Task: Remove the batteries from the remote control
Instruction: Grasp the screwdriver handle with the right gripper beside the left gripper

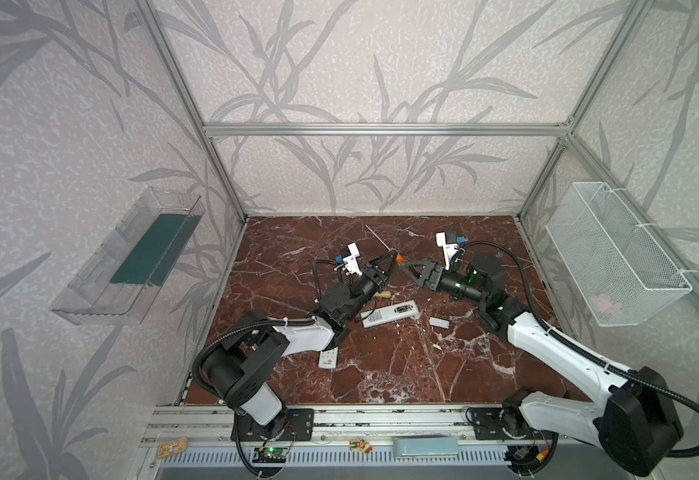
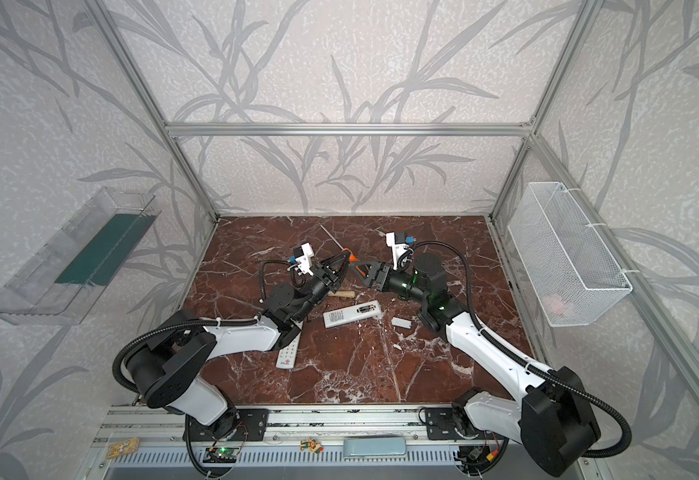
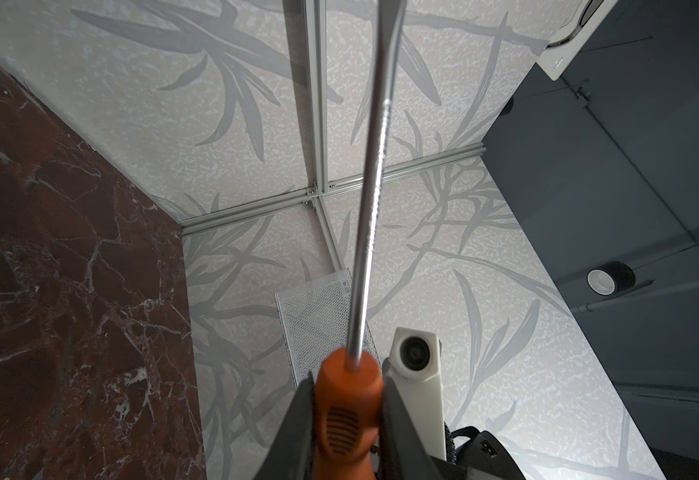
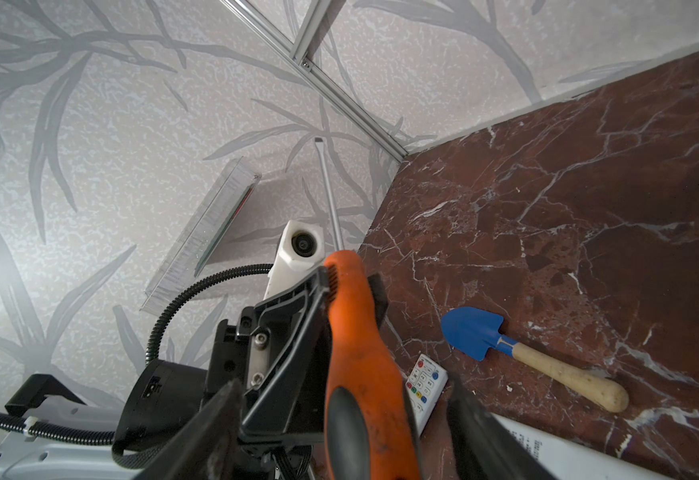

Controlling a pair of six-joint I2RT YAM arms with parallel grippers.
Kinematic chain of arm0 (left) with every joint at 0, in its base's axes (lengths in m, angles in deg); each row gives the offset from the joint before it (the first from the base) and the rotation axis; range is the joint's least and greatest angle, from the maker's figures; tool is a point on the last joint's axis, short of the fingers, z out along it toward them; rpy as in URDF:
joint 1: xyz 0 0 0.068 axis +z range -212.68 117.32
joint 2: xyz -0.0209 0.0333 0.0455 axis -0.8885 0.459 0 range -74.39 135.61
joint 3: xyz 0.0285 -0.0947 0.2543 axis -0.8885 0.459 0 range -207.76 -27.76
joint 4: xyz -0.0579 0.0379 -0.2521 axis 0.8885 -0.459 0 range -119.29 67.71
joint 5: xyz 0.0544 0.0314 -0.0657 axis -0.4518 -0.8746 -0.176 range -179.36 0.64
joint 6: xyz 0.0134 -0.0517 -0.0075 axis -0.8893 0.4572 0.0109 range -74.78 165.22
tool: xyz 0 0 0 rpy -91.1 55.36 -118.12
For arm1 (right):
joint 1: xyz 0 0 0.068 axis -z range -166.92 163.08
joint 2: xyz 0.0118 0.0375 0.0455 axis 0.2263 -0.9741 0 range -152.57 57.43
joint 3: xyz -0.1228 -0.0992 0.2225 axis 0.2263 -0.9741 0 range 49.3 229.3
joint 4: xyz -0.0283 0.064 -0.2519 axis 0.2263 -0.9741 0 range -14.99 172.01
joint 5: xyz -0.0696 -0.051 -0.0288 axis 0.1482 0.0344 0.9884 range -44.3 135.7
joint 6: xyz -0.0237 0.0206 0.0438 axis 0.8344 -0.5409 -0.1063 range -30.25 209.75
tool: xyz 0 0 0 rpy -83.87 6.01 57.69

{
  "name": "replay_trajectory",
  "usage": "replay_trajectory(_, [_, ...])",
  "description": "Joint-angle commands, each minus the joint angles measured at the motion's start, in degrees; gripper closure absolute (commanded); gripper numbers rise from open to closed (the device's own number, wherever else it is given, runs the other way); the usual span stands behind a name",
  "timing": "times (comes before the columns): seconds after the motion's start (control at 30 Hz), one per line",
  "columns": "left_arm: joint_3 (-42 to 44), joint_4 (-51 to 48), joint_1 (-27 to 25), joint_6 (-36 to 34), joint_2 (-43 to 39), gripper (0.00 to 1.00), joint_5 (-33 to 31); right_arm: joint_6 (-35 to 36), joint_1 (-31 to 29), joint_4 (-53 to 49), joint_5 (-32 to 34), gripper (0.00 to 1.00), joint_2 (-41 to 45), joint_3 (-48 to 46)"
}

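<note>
L hand (image 3: 348, 415) was clamped narrow on the screwdriver (image 3: 350, 399), pads on both sides of the orange handle near the shaft end. The steel shaft ran up and away twd the back wall. In both top views the L hand (image 1: 390, 257) was held above the table (image 1: 381, 374), mid-rear.

R hand (image 4: 343, 390) met it tip to tip, partly open, fingers (image 4: 470, 419) either side of the handle's butt end w/ a gap showing on that side. No firm grip seen.

Batteries (image 1: 402, 308) sat in the open bay of the white remote (image 1: 381, 318), which lay flat on the table just in front of both hands. Its cover (image 1: 439, 322) lay beside it, apart.

A 2nd remote (image 2: 289, 353), buttons up, lay partly under the L arm. A blue trowel (image 4: 472, 332) w/ wooden handle lay near the L hand.
</note>
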Motion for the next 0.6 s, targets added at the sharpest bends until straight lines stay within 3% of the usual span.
replay_trajectory(0.0, [-0.1, 3.8, -0.7, 1.3, -1.7, 0.92, -1.8, 0.4, -0.4, 2.1, 1.3, 0.3, -0.6, 1.5])
replay_trajectory(0.57, [-1.4, 3.8, -2.5, 0.7, -0.9, 0.91, -1.8, -0.6, -0.4, 3.7, 2.7, 0.55, -2.7, 1.7])
